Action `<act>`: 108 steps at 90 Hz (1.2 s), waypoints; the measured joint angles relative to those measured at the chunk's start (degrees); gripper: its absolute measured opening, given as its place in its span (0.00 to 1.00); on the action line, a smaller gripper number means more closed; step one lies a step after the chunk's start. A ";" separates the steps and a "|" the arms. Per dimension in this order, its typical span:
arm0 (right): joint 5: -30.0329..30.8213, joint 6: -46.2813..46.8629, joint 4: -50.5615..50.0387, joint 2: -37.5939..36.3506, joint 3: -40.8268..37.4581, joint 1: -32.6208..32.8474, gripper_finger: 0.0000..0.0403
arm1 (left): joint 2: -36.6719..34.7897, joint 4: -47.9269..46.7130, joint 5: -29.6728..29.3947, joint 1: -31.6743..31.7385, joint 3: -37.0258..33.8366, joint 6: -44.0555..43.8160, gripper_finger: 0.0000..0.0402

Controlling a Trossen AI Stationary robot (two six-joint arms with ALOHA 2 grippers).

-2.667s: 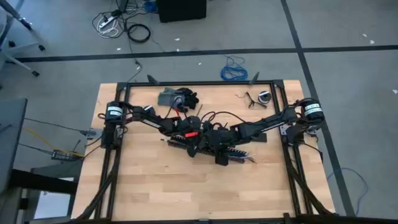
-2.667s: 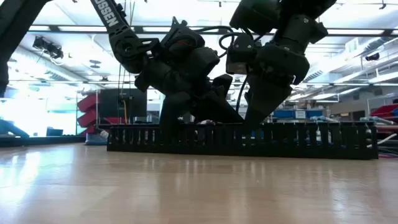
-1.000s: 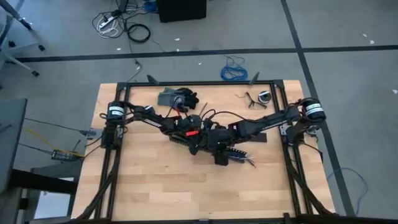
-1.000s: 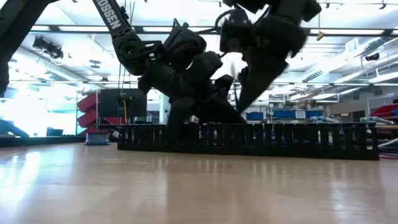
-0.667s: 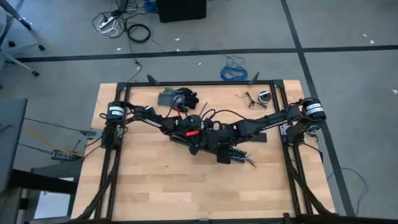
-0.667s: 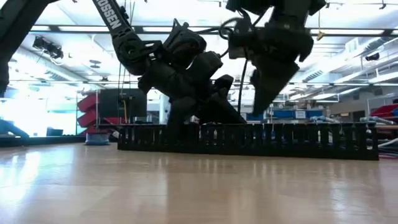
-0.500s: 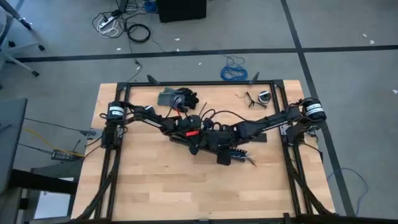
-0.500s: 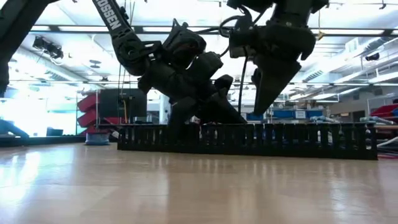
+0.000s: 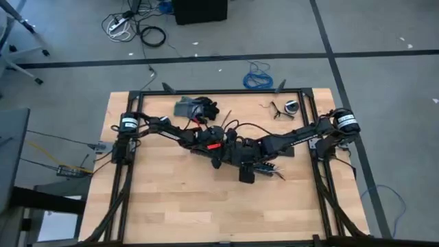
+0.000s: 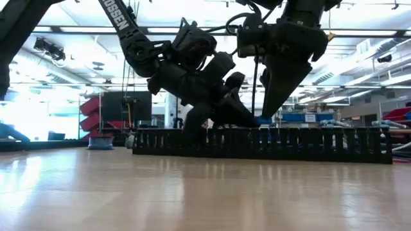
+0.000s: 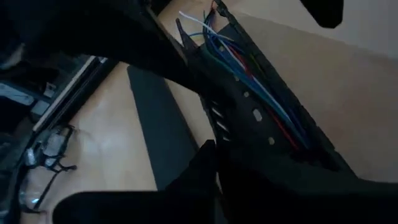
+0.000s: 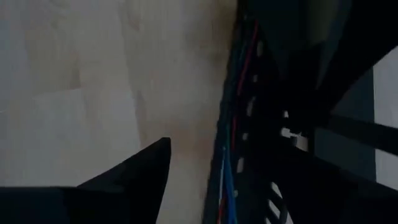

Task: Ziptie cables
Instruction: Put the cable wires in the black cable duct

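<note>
A long black slotted duct lies flat on the wooden table near its middle. The cables, thin blue, red, white and green wires, run along inside it, and their ends stick out at its right end. My left gripper is down on the duct's left part and shut on it. My right gripper hangs just above the duct's top edge, right of the left one. My left gripper holds the duct by one slotted side wall, toward the duct's left end. It comes from above, slanting down from the table's left. The duct rests on the table on its underside. The gripper's own dark body hides the exact place of contact.
A flat black strip lies on the table beside the duct. A dark glove-like heap and a small black item sit near the far edge. A blue coiled cable lies on the floor beyond. The near half of the table is bare wood.
My left gripper has gone a little toward the table's right edge, and the duct has slid that way with it along the table. My right gripper, lower down at the duct before, has risen a little and shifted right above the duct.
</note>
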 joint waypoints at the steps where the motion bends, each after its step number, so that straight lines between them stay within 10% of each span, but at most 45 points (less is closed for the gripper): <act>1: 0.04 0.00 0.00 -0.01 0.00 0.00 0.65 | 0.00 -0.04 0.00 -0.01 0.01 0.13 0.00; 108: 5.88 -0.24 3.56 -0.01 -4.00 -0.52 0.65 | 1.18 1.95 -2.03 -0.10 0.50 1.38 0.00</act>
